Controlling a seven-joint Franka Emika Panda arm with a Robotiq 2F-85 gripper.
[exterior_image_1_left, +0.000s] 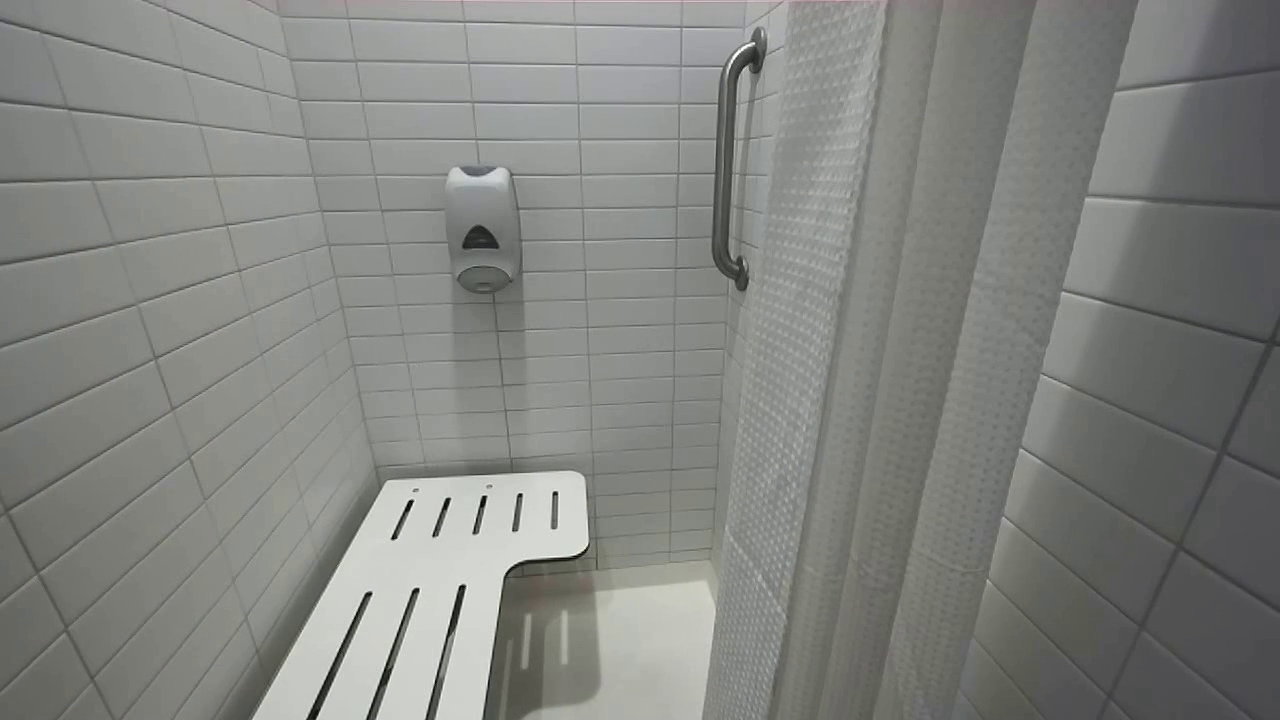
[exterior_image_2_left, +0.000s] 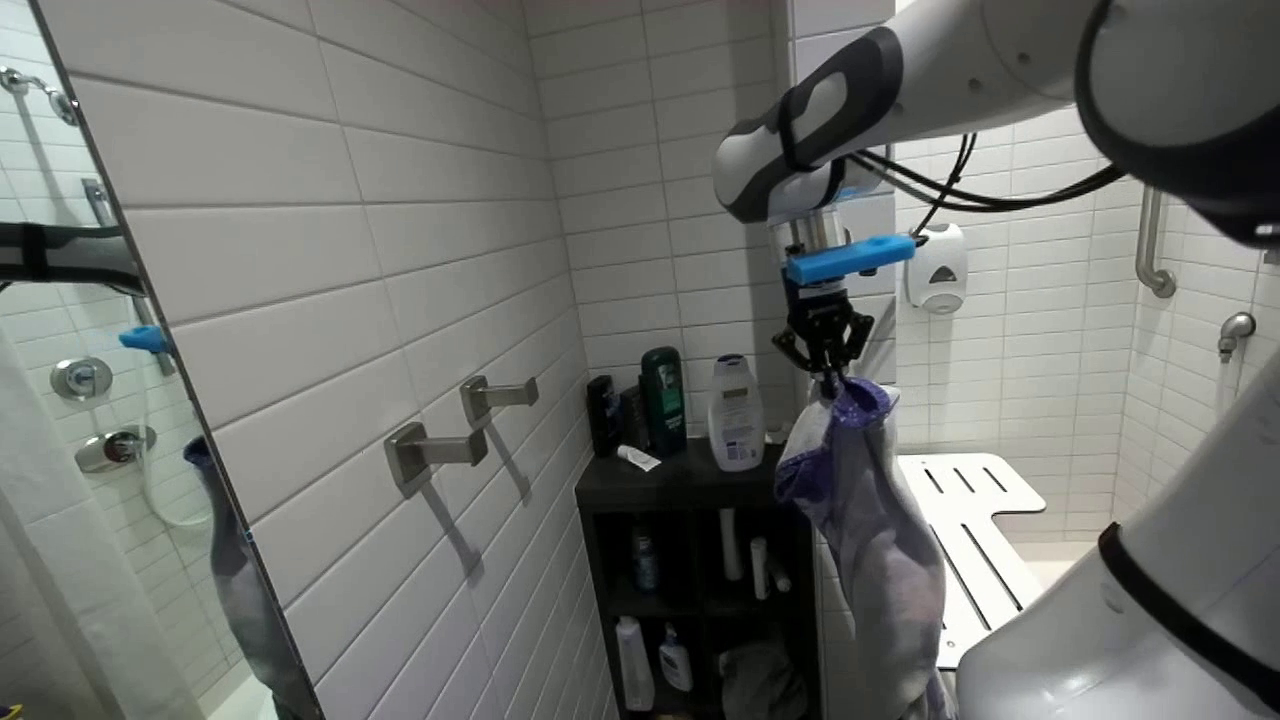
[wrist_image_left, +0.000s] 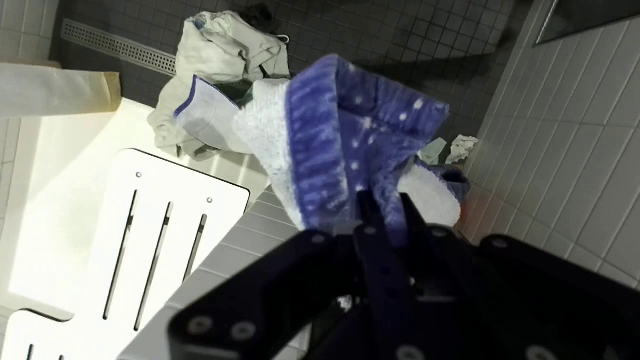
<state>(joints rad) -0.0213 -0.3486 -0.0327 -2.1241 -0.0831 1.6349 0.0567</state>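
Note:
A white-and-purple cloth (exterior_image_2_left: 880, 560), perhaps a towel or garment, hangs long and limp from my gripper (exterior_image_2_left: 830, 382) in an exterior view. The wrist view shows a fold of the cloth (wrist_image_left: 317, 150) pinched between the black fingertips of my gripper (wrist_image_left: 384, 202); its purple, speckled edge stands out loosely beyond them. Behind the hanging cloth are a black shelf unit (exterior_image_2_left: 690, 490) and a slotted white bench (exterior_image_2_left: 965, 490). The lower end of the cloth runs off the bottom edge in that exterior view.
Two metal wall hooks (exterior_image_2_left: 435, 452) stick out left of the shelf. Several bottles, including a white bottle (exterior_image_2_left: 736, 415), stand on its top. A soap dispenser (exterior_image_1_left: 483, 230) and curtain (exterior_image_1_left: 890, 350) are in the shower. Pale cloths (wrist_image_left: 230, 50) lie on the floor.

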